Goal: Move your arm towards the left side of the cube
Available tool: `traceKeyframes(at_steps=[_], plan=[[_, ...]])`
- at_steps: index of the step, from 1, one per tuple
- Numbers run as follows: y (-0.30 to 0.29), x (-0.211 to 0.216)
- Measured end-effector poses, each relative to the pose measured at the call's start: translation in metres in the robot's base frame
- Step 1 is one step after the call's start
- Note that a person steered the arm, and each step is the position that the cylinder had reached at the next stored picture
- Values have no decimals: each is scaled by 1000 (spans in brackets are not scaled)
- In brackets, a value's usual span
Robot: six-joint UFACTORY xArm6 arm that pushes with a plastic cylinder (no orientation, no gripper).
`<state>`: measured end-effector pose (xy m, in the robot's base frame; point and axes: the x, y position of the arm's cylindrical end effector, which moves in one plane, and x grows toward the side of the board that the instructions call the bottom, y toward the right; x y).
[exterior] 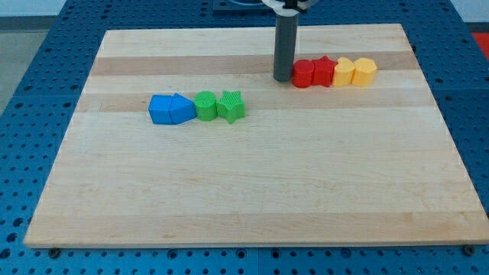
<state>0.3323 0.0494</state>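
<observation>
My tip point(283, 78) rests on the wooden board point(244, 183) near the view's top, just left of a red round block point(304, 73), almost touching it. To the right of that block, in one row, sit a red star point(324, 70), a yellow block point(344, 72) and a yellow hexagonal block point(365, 71). Far to the left and lower, another row holds a blue cube point(161, 109), a blue wedge-like block point(182, 109), a green cylinder point(205, 105) and a green star point(231, 106). The tip is well to the upper right of the blue cube.
The board lies on a blue perforated table point(46, 46). The rod point(286, 46) rises from the tip to the arm's white end at the view's top edge.
</observation>
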Motion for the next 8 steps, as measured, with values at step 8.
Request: traceKeyframes(at_steps=[8], plan=[[-282, 19]])
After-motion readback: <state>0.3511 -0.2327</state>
